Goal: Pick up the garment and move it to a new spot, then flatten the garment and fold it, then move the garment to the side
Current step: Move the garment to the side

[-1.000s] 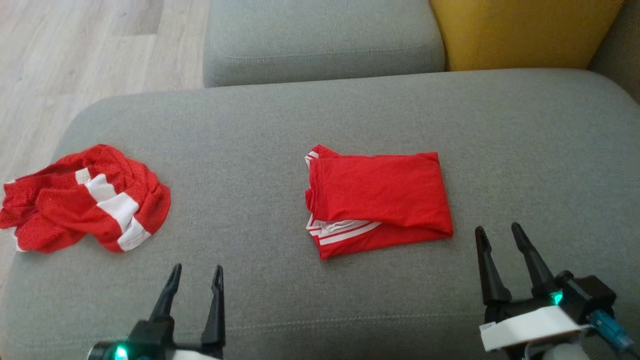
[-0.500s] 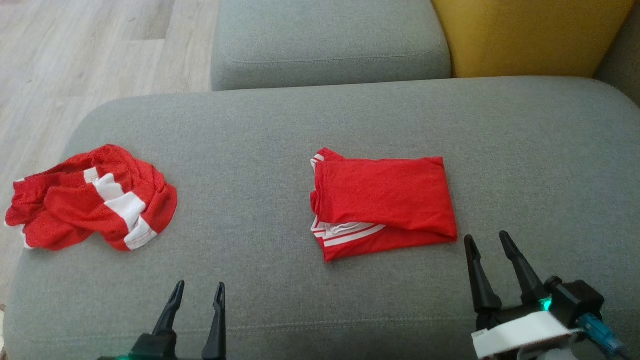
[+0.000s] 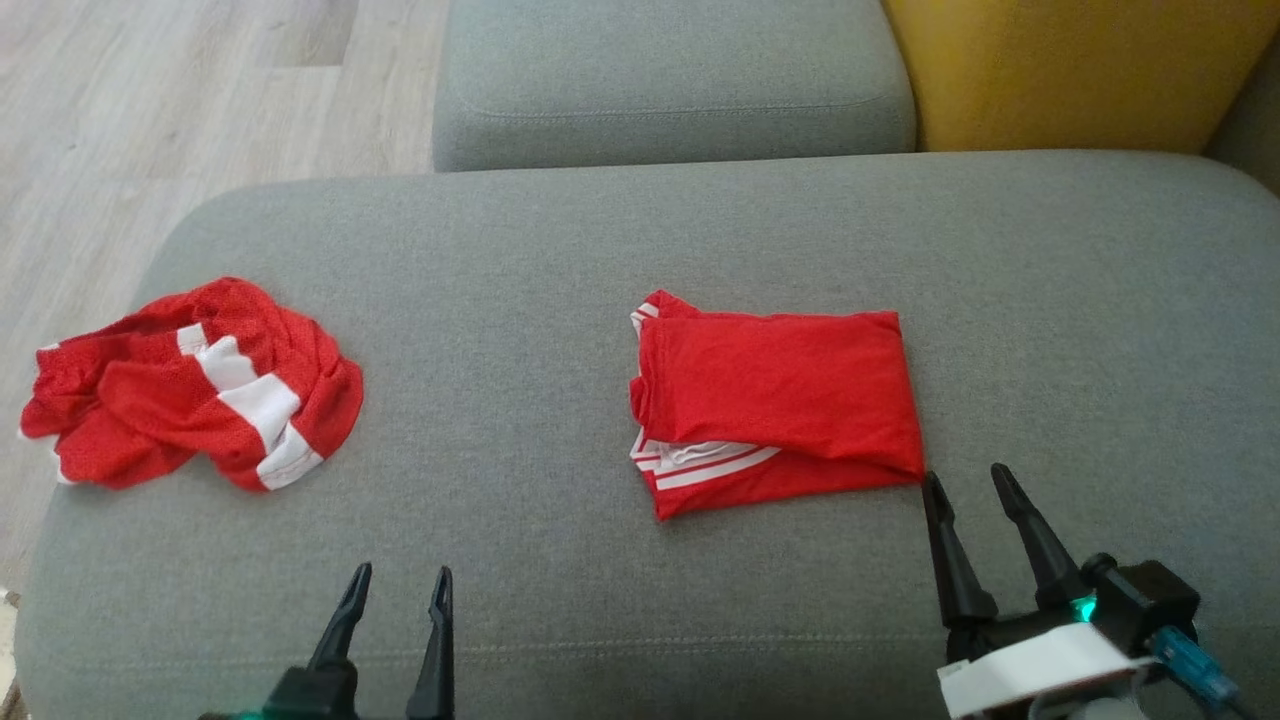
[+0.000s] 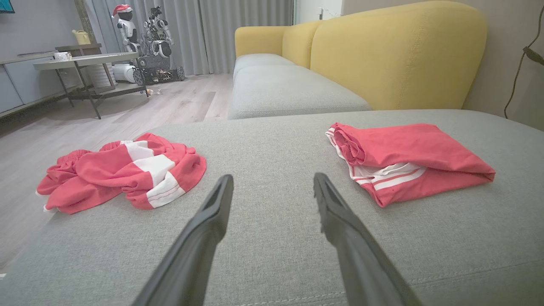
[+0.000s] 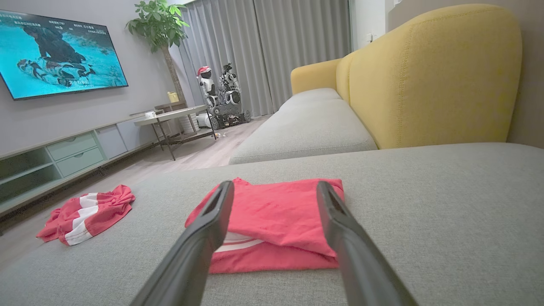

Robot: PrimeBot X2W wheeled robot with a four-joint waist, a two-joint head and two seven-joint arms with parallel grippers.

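Note:
A folded red garment (image 3: 780, 395) with white stripes at its near edge lies in the middle of the grey sofa cushion (image 3: 560, 260). A second red-and-white garment (image 3: 200, 385) lies crumpled near the cushion's left edge. My right gripper (image 3: 965, 473) is open, its fingertips just by the folded garment's near right corner and not touching it. In the right wrist view the folded garment (image 5: 276, 212) lies right ahead between the fingers of the right gripper (image 5: 275, 185). My left gripper (image 3: 402, 570) is open and empty over bare cushion; the left wrist view has it (image 4: 273, 177) between the crumpled garment (image 4: 127, 174) and the folded garment (image 4: 408, 153).
A second grey seat cushion (image 3: 670, 80) and a yellow backrest (image 3: 1080, 70) lie beyond. Wooden floor (image 3: 150, 120) drops off past the cushion's left edge. Across the room stand a side table (image 5: 178, 117) and a wall screen (image 5: 59, 55).
The camera has shifted a little. My right gripper has moved left, close to the folded garment's near right corner. My left gripper has drawn back slightly. Both garments lie as before.

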